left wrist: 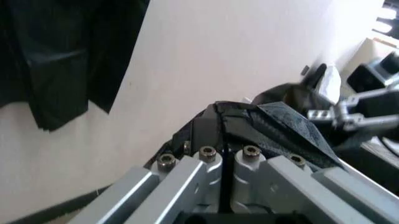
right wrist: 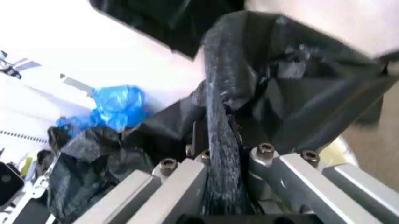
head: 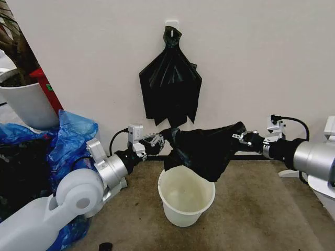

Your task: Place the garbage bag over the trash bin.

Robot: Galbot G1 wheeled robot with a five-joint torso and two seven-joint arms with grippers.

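The garbage bag (head: 205,149) is a glossy black sheet stretched between my two grippers, hanging just above the trash bin (head: 186,197), a cream-white bucket standing on the brown floor. My left gripper (head: 163,138) is shut on the bag's left edge. My right gripper (head: 239,137) is shut on its right edge. In the left wrist view the fingers (left wrist: 212,128) pinch black film (left wrist: 281,128). In the right wrist view a twisted band of the bag (right wrist: 221,140) runs between the closed fingers (right wrist: 193,135). The bag's lower fold overlaps the bin's far rim.
A fan-shaped bunch of black bags (head: 170,86) hangs on a wall hook above the bin. Bright blue plastic bags (head: 65,144) pile at the left beside a white plant pot (head: 29,104). A small black object (head: 105,246) lies on the floor near the front.
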